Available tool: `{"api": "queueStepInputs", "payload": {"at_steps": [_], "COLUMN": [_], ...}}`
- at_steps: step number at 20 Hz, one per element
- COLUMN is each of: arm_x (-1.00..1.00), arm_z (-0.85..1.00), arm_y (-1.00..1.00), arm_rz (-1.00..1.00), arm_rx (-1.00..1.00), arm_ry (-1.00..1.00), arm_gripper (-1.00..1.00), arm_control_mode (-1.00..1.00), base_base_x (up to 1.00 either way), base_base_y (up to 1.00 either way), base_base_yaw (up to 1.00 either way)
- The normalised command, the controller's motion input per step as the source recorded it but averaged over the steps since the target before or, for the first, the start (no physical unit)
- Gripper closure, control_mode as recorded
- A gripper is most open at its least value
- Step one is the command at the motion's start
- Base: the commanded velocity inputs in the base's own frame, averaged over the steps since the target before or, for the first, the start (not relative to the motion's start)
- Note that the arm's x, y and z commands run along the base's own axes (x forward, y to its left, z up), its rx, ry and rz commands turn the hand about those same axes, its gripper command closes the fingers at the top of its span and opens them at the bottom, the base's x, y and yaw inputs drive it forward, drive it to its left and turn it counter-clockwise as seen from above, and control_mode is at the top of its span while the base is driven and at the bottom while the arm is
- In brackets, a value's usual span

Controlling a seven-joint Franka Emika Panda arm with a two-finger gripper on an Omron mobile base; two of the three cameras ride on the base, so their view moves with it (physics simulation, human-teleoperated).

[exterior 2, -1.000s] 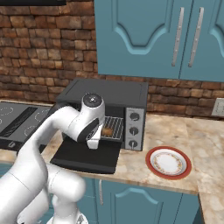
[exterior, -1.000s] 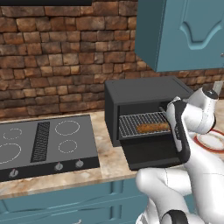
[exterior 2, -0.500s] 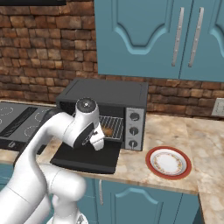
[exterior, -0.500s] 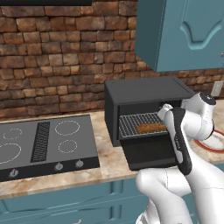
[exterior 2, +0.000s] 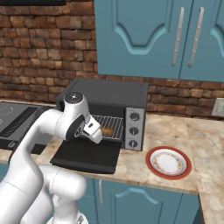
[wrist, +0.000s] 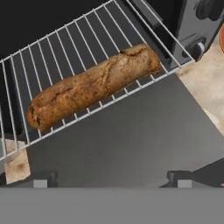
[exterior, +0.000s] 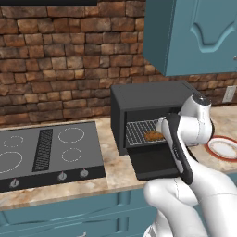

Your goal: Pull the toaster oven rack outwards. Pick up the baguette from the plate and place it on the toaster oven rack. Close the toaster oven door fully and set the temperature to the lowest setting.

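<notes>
The toaster oven [exterior 2: 109, 94] stands with its door [exterior 2: 87, 155] folded down flat. Its rack [wrist: 57, 48] is pulled out over the door, and the brown baguette [wrist: 92, 85] lies across the wires, nothing touching it. My gripper [wrist: 111, 181] hovers over the door [wrist: 131, 135], a short way back from the rack's front edge. Both fingertips [wrist: 41, 180] stand wide apart and open, with nothing between them. From the left base, the baguette [exterior: 152, 136] shows on the rack [exterior: 139, 132] just beside my forearm. The red-rimmed plate [exterior 2: 168, 162] sits bare, to the right of the oven.
Three round knobs [exterior 2: 133, 130] run down the oven's silver right panel. A black cooktop [exterior: 46, 152] lies left of the oven on the marble counter [exterior 2: 175, 131]. Blue cabinets [exterior 2: 175, 39] hang above, with a brick wall behind.
My hand has moved in closer to the rack, still open. The baguette stays on the rack.
</notes>
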Motion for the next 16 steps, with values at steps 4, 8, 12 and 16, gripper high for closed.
{"api": "queueStepInputs", "payload": {"at_steps": [4,8,12,16], "arm_x": [0.1,0.06,0.04,0.01], "arm_z": [-0.02,-0.15,-0.28,-0.39], "arm_y": [0.01,0.0,0.0,0.0], "arm_rz": [0.16,0.09,0.0,0.0], "arm_rx": [-0.11,-0.07,-0.03,-0.01], "arm_ry": [0.01,0.0,-0.03,-0.09], "arm_gripper": [-1.0,-1.0,-1.0,-1.0], "arm_control_mode": [-1.0,-1.0,-1.0,-1.0], "base_base_x": [0.0,0.0,0.0,0.0], "base_base_y": [0.0,0.0,0.0,0.0], "base_base_yaw": [0.0,0.0,0.0,0.0]}}
